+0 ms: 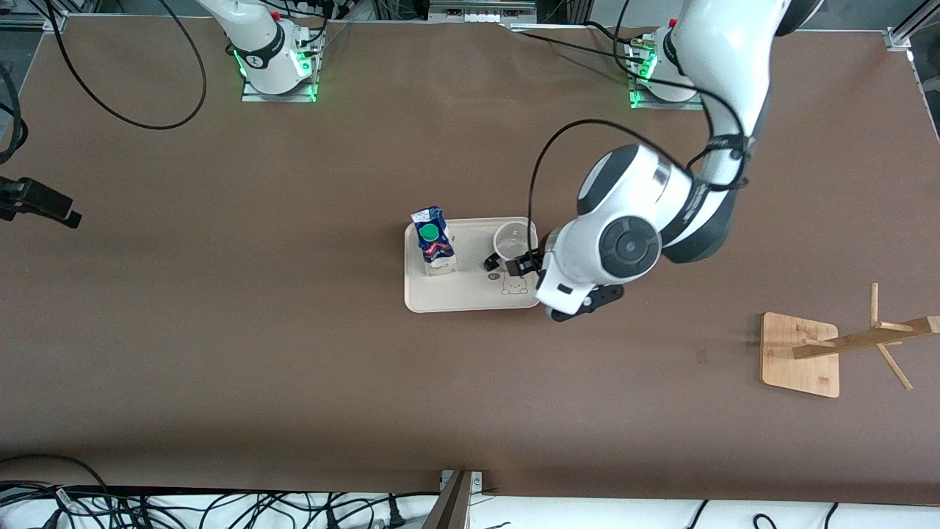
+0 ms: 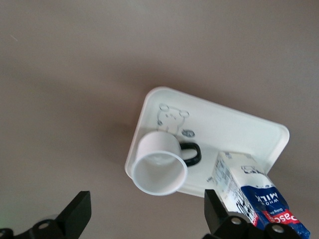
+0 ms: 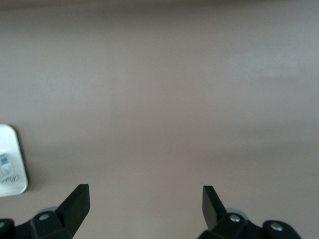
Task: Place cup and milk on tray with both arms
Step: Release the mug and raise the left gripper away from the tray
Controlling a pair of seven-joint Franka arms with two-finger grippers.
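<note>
The white ceramic mug (image 1: 512,241) and blue-and-white milk carton (image 1: 433,239) both stand on the cream rectangular tray (image 1: 470,297). The left gripper (image 1: 520,264), jaws wide and empty, hovers over the tray beside the mug; it is already well above the black handle (image 1: 490,261). The right gripper (image 3: 144,209) waits wide open over bare table.

both arms out, both grippers gaping

the left arm (image 1: 661,220) is reaching from its base toward the table's middle, elbow bent, wrist turned down; the left gripper (image 1: 525,263) is hanging with its fingers (image 2: 79,214) spread wide, gripping nothing. the right arm (image 1: 257,37) is waiting, only its base and gripper fingers in the front view; the right gripper (image 3: 144,209) is holding its fingers wide apart over the table.
</note>
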